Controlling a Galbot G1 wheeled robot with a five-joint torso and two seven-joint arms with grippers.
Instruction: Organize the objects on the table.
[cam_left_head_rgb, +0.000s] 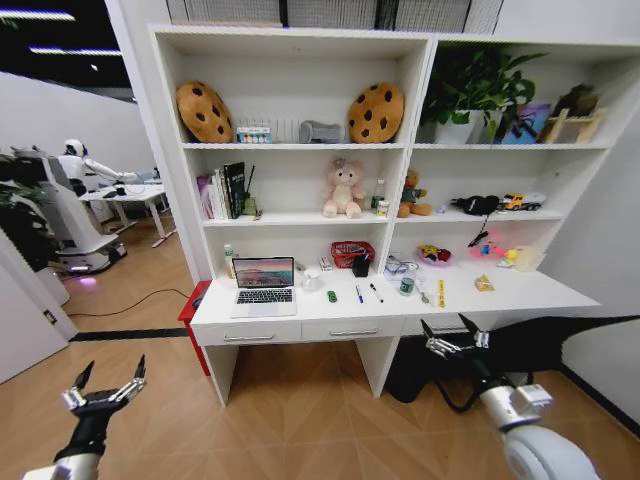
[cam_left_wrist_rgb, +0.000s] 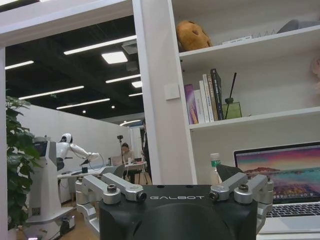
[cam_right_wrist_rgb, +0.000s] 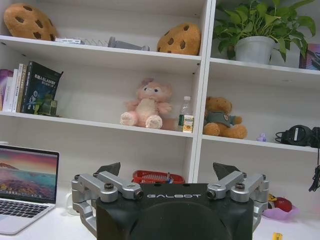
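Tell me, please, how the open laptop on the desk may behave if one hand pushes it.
The laptop lies flat on the white desk, so it would probably slide, not roll. Its screen stands upright; a high push may fold it. It looks rigid and rather heavy.

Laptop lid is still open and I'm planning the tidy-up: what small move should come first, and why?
Probably drive the base closer to the table. Both grippers, left and right, hang open and empty, low and short of the desk edge, while the laptop, green toy car and pens lie farther back on the top, likely beyond reach.
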